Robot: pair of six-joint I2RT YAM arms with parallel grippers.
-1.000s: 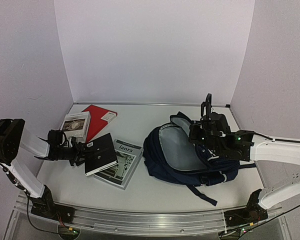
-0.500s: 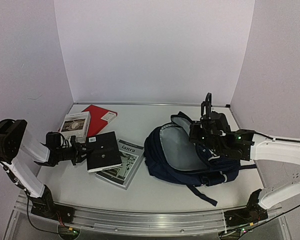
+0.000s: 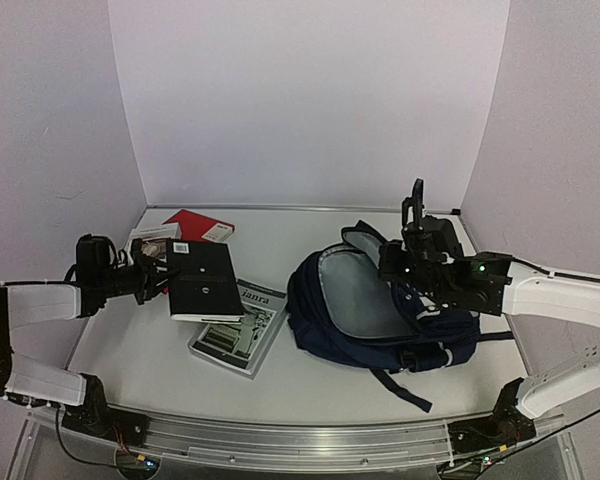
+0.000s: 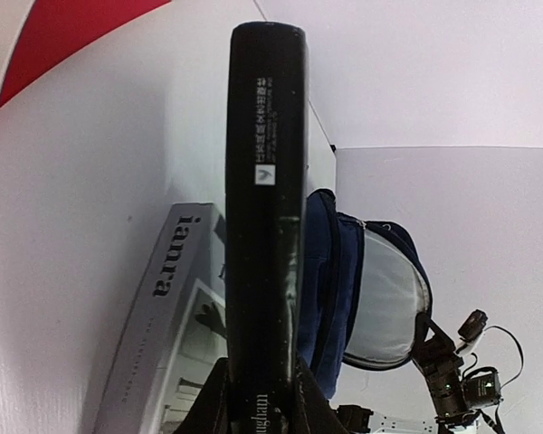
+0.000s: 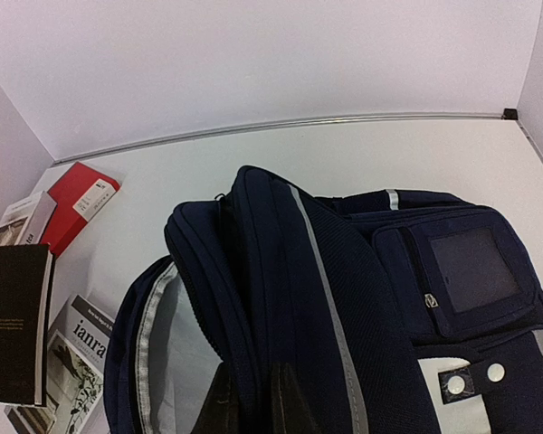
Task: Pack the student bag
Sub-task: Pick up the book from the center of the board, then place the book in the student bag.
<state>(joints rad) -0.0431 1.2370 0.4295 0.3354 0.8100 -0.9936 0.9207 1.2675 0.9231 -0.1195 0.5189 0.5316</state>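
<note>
The navy student bag (image 3: 380, 320) lies open at the right, its grey lining facing left. My right gripper (image 3: 408, 270) is shut on the bag's upper flap (image 5: 271, 298) and holds the mouth open. My left gripper (image 3: 160, 280) is shut on a black book (image 3: 205, 283) and holds it lifted above the table, left of the bag. In the left wrist view the book's spine (image 4: 264, 226) runs straight away from the jaws, with the bag (image 4: 380, 289) beyond it. A grey "ianra" book (image 3: 240, 330) lies flat under the black one.
A red book (image 3: 195, 225) and a white book (image 3: 140, 240) lie at the back left near the wall. The bag's dark straps (image 3: 405, 390) trail toward the front edge. White walls close off the back and both sides.
My left gripper has lifted the black book off the grey book and tipped it up, and the left arm has swung lower and outward. The right gripper and the bag stay as they were.
</note>
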